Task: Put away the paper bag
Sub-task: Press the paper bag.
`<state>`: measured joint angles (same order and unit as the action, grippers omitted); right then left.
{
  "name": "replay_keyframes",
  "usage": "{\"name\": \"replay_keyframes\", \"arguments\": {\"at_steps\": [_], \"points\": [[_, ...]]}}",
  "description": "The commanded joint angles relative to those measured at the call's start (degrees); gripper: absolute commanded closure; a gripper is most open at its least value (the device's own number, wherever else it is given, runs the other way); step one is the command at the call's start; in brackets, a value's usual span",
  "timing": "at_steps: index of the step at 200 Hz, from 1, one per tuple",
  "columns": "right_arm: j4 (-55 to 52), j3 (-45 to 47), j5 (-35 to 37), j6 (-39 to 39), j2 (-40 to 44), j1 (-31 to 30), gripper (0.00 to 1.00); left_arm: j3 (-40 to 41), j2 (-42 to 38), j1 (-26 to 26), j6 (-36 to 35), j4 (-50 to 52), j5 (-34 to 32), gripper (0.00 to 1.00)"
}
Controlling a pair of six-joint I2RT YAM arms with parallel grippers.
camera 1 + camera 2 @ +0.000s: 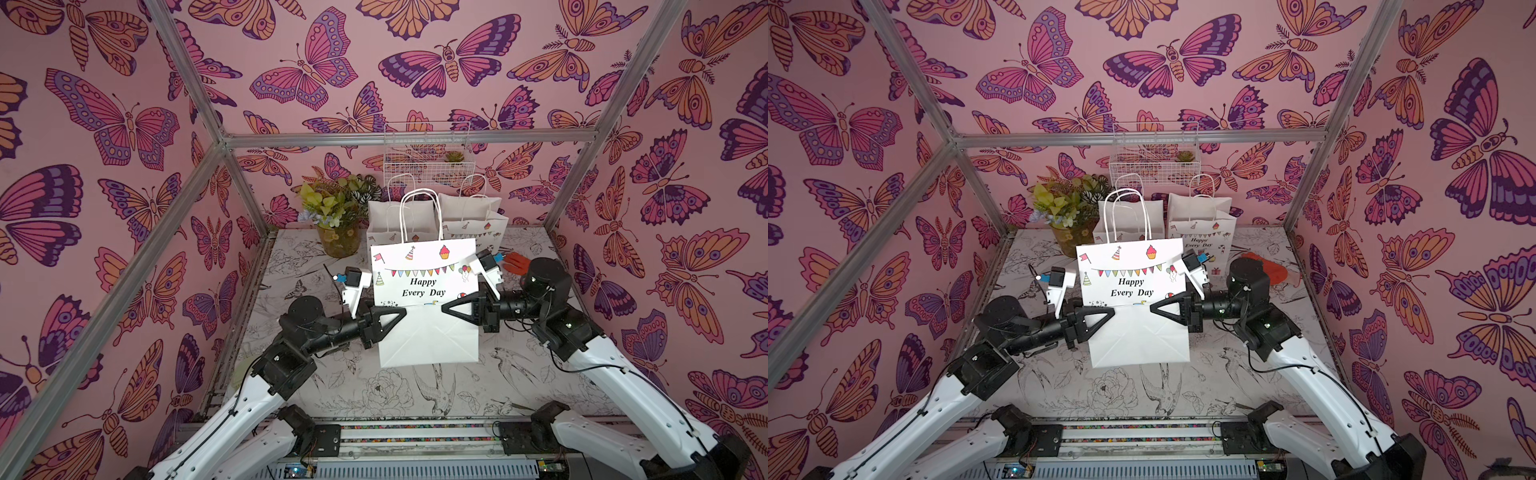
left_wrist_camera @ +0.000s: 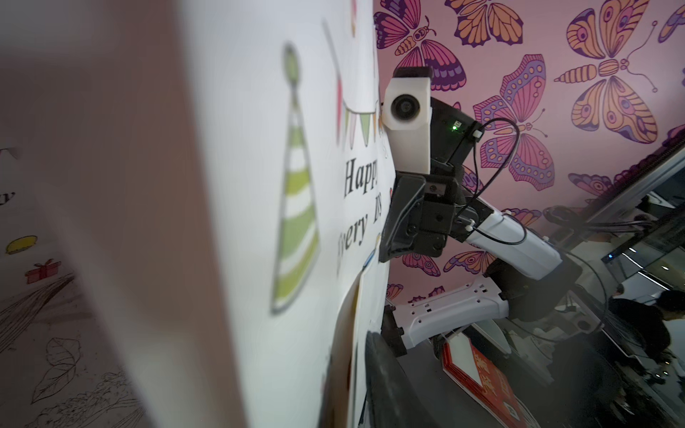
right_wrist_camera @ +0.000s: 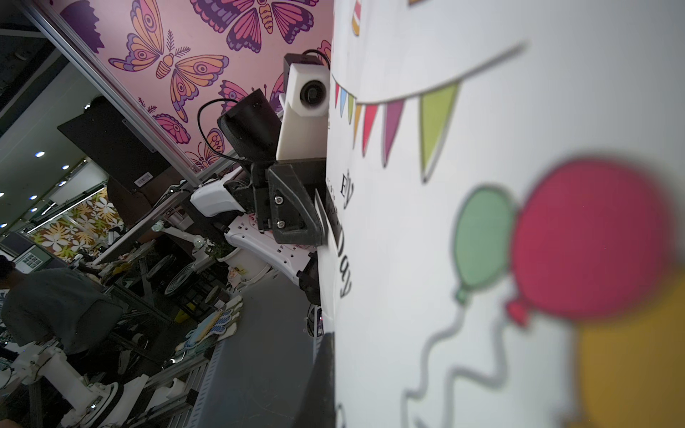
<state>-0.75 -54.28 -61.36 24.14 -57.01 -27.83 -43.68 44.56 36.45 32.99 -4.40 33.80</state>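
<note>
One paper bag (image 1: 424, 291), flattened, held over mid surface (image 1: 415, 395) by both edges, likely to keep it flat: right hand (image 1: 444, 309) pinched shut on it, left hand (image 1: 403, 311) astride its edge, grip not discernible; behind, two standing bags (image 1: 388, 222), probable destination

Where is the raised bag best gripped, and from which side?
At its two side edges, near the crease where the bottom panel folds up. The bag is flattened, so each thin edge fits between jaws coming in sideways: left gripper from the left, right gripper from the right, as both seem to hold it.
</note>
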Motion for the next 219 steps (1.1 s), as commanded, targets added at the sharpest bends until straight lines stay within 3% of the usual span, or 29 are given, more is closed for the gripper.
{"name": "replay_keyframes", "arguments": {"at_steps": [1, 26, 38, 61, 98, 137, 155, 184, 219], "points": [[1.27, -0.91, 0.81, 0.15, 0.35, 0.41, 1.0, -1.06, -0.1, 0.29, -0.21, -0.6, 1.34, 0.7], [-0.15, -1.02, 1.07, -0.92, 1.53, 0.59, 1.0, -0.62, -0.89, 0.3, -0.1, -0.96, 0.16, 0.92], [-0.46, -1.0, 0.99, -1.02, 1.6, 0.68, 1.0, -0.51, -1.39, 0.3, -0.08, -1.04, -0.46, 0.97], [-0.65, -0.97, 0.81, -1.12, 1.29, 0.74, 0.98, -0.75, -1.66, 0.31, -0.03, -1.0, -0.91, 1.0], [-2.57, -1.26, -0.64, -2.43, 1.04, 0.76, 0.66, -0.4, -2.71, 0.3, -0.07, -1.02, -2.08, 1.0], [1.19, -0.7, -0.42, 0.43, 1.12, 0.76, 0.62, -0.44, -1.5, 0.32, -0.53, -0.6, 0.07, 1.0], [2.29, -0.65, -0.59, 1.15, 1.03, 0.76, 0.7, -0.62, -0.74, 0.34, -0.56, -0.6, 0.84, 1.0], [2.19, -0.51, -0.69, 1.16, 1.11, 0.76, 0.99, -0.36, -1.11, 0.36, -0.73, -0.55, 0.49, 1.0], [0.21, -0.63, -0.64, -0.46, 1.63, 0.85, 1.0, -0.26, -3.38, 0.34, -2.28, 2.24, -1.74, 0.71]]}}
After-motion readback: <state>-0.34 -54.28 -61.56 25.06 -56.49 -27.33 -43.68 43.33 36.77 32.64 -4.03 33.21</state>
